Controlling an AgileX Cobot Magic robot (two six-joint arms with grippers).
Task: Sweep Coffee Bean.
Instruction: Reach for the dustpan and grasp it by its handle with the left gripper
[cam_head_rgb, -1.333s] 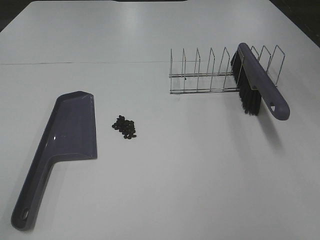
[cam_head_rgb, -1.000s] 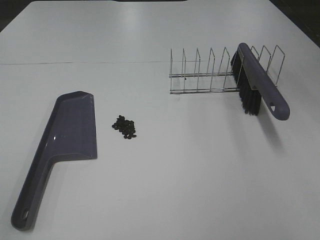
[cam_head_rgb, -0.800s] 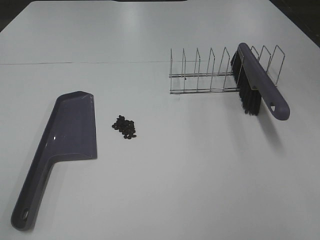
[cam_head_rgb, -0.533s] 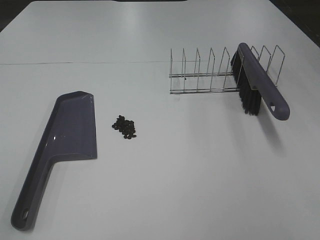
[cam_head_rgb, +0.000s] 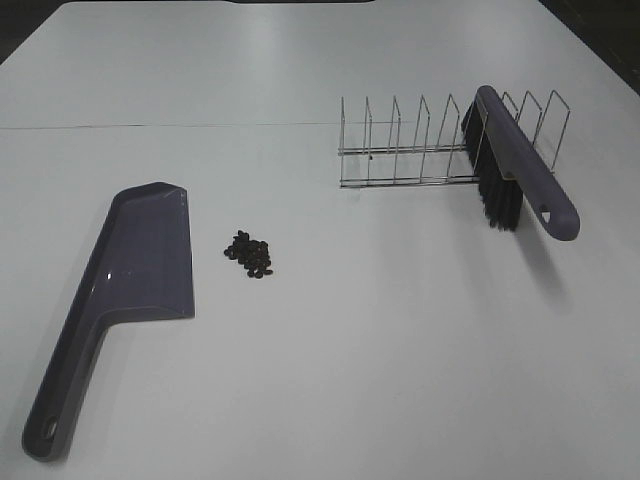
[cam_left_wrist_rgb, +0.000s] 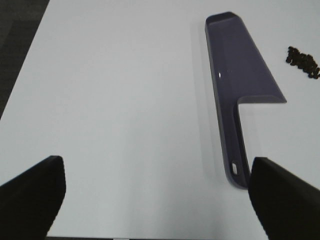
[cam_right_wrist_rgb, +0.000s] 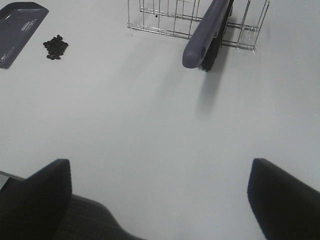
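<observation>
The coffee beans (cam_head_rgb: 250, 254) lie in a small dark pile on the white table, just right of the purple dustpan (cam_head_rgb: 140, 265), which lies flat with its handle toward the front. A purple brush (cam_head_rgb: 520, 165) with black bristles rests in a wire rack (cam_head_rgb: 410, 150) at the back right. Neither gripper shows in the exterior high view. In the left wrist view my left gripper (cam_left_wrist_rgb: 157, 197) is open and empty, short of the dustpan (cam_left_wrist_rgb: 239, 65) and the beans (cam_left_wrist_rgb: 303, 62). In the right wrist view my right gripper (cam_right_wrist_rgb: 160, 195) is open and empty, well short of the brush (cam_right_wrist_rgb: 207, 30) and the beans (cam_right_wrist_rgb: 55, 46).
The rack (cam_right_wrist_rgb: 165, 20) has several upright wire dividers. The table's edge shows beside the left gripper (cam_left_wrist_rgb: 22, 75) and near the right gripper (cam_right_wrist_rgb: 30, 182). A thin seam (cam_head_rgb: 150, 126) crosses the table at the back.
</observation>
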